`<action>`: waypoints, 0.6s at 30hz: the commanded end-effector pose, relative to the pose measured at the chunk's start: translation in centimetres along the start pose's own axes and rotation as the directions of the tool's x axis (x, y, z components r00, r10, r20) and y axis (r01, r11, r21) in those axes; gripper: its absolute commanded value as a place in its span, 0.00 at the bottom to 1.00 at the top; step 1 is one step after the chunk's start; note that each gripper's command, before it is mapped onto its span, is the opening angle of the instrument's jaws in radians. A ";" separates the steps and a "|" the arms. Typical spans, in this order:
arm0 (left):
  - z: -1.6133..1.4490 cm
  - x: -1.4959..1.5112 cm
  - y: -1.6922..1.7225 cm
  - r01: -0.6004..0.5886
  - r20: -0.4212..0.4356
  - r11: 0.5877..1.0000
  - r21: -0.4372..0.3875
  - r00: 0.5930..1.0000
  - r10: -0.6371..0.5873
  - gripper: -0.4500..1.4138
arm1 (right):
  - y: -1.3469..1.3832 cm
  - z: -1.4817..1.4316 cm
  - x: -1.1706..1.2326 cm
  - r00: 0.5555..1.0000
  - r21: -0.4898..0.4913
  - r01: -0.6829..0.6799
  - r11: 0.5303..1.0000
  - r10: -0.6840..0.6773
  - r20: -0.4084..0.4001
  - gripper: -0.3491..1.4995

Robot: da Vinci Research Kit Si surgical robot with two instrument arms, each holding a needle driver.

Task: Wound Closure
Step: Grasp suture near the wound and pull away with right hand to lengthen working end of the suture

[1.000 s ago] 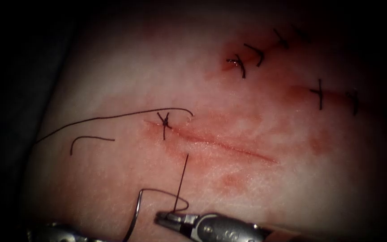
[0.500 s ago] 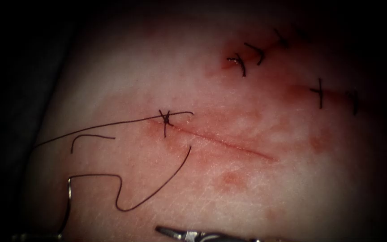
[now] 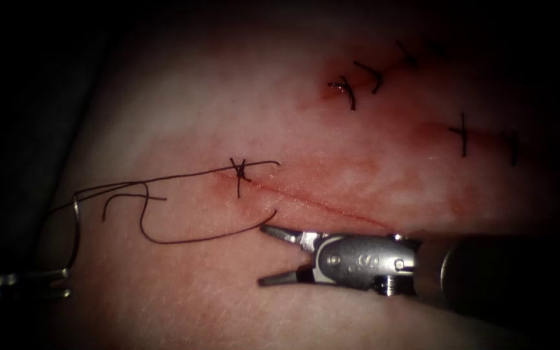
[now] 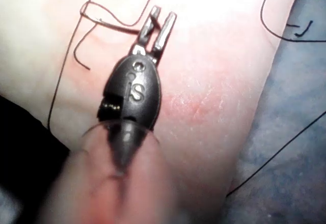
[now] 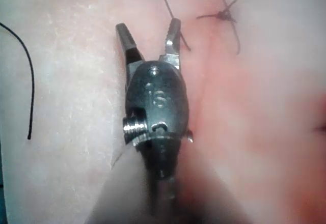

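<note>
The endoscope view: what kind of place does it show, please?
Most likely a surgical suturing practice bench: a slab of tissue with a cut, knotted stitches, and two needle-driver tools, the left tool holding a curved needle, the right tool open, holding nothing.

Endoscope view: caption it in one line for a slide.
Right tool, jaws open and empty, beside the cut; left tool holds the needle, which is out of the tissue; thread trails from the skin on both sides of the cut.

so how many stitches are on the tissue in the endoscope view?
6. One knotted stitch at the left end of the open cut. Three in the upper row. Two at right. More may be hidden in the dark edge.
</note>
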 end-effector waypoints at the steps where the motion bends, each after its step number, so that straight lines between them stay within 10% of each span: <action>1: 0.05 -0.09 0.00 0.003 -0.002 1.000 -0.003 1.000 -0.003 0.00 | 0.04 0.14 -0.11 1.000 -0.004 -0.001 1.000 0.001 0.005 0.74; 7: 0.08 -0.13 -0.11 0.010 -0.006 1.000 -0.006 1.000 -0.010 0.00 | 0.18 0.25 -0.25 0.999 0.005 0.001 1.000 -0.001 0.037 0.68; 10: 0.09 -0.13 -0.13 0.011 -0.008 1.000 -0.009 1.000 -0.011 0.00 | 0.16 0.22 -0.27 0.995 0.005 -0.010 1.000 0.009 0.095 0.00; 18: 0.14 -0.26 -0.32 0.019 -0.013 1.000 -0.004 1.000 -0.019 0.00 | -0.19 -0.01 -0.06 0.987 0.016 -0.092 0.996 0.090 0.133 0.00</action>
